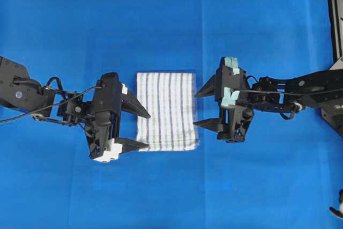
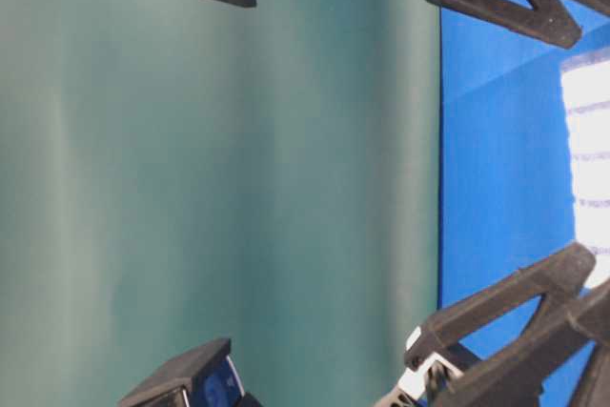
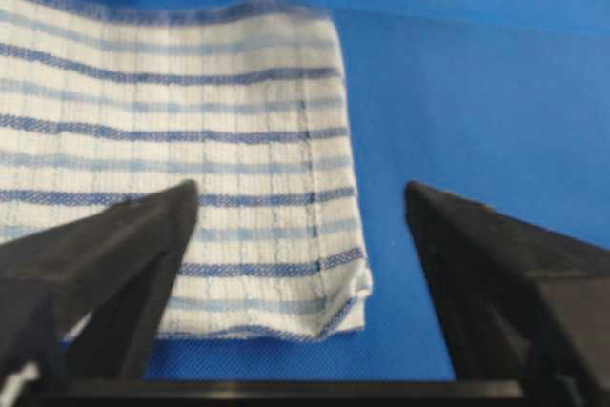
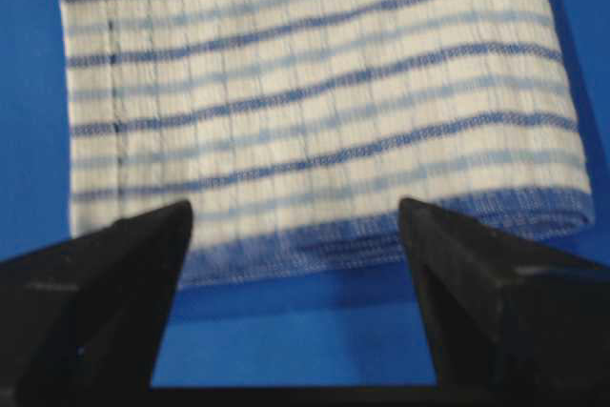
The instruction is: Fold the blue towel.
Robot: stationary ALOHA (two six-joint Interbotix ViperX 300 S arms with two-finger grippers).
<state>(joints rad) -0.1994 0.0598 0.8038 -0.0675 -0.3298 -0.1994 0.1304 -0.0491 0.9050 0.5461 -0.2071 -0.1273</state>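
Two end effectors flanked the towel (image 1: pixel 168 111), which lay flat near the middle of the blue-covered counter (image 1: pixel 171 14), well away from every edge. It was already a compact rectangle, striped along its length, with doubled layers showing at the border nearest the right wrist camera, so the fold looked done or close to it.

On the left, the left end effector (image 1: pixel 138 130) stood wide, its fingers (image 3: pixel 124 254) spread and empty. In the overhead view one tip overlapped the towel's left border and the other sat at its near-left corner; whether either touched the cloth could not be told. The left wrist view showed that corner slightly curled.

On the right, the right end effector (image 1: pixel 205 106) was also wide and held nothing, its tips just beside the towel's right border but overlapping the cloth in its own wrist view.

The step in hand appeared to be letting go and backing off. To do it well, each arm should lift or draw straight away from the towel with fingers kept apart, so no tip snags a border and drags the layers open. If another fold were wanted, a pinch at the two corners of one short border would suit, both layers caught together.
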